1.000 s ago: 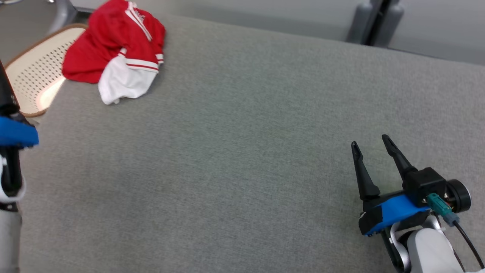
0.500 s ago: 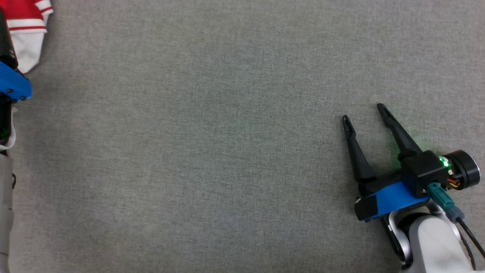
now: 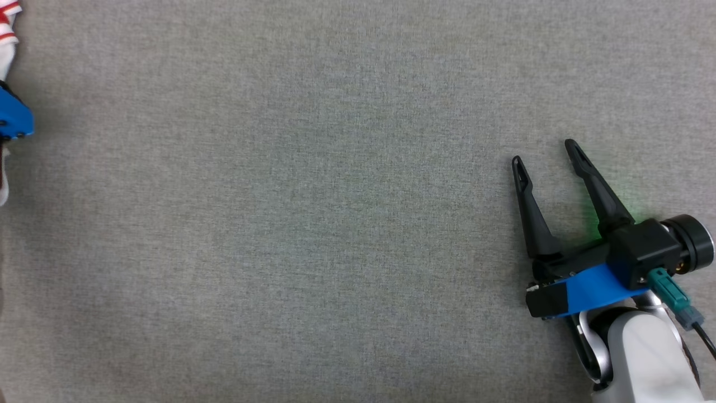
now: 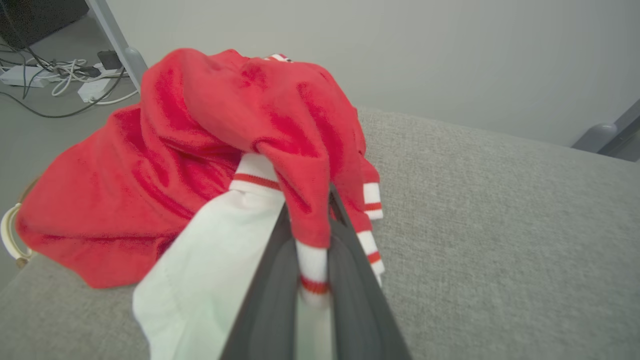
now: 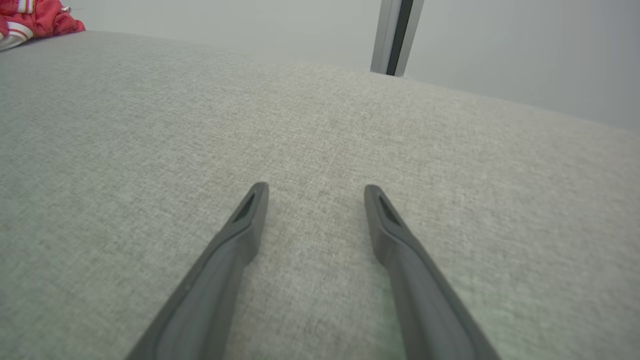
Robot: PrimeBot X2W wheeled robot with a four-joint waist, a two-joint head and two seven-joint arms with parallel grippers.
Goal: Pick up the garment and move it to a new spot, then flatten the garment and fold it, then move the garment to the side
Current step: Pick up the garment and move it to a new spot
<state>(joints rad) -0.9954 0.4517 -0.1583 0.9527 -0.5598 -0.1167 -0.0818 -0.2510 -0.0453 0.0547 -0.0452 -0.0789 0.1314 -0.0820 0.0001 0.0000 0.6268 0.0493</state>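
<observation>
1. Garment (image 3: 5, 22): red, with a white panel and red-and-white striped cuffs. It shows as a sliver at the top left edge of the head view. In the left wrist view (image 4: 200, 140) it lies heaped at the far left corner of the surface.
2. Pale curved rim (image 4: 7, 235): it shows beside the red cloth at the left edge of the left wrist view. Whether it belongs to a container, or what lies in it, cannot be told.
3. Floor cables (image 4: 60, 75): a white and black tangle beyond the heap, beside a grey metal leg (image 4: 117, 40).
4. Left gripper (image 4: 311, 225): the jaws are clenched on a red sleeve with a white cuff, the cloth pinched between both fingers. Its blue mount is at the left edge of the head view.
5. Grey woven surface (image 3: 313, 212): it spans the head view.
6. Right gripper (image 3: 543, 154): at lower right, the jaws are spread apart with nothing between them and the fingers (image 5: 240, 235) are low over the cloth surface, well apart from the garment.
7. Grey upright post (image 5: 395, 35): it stands beyond the far edge.
</observation>
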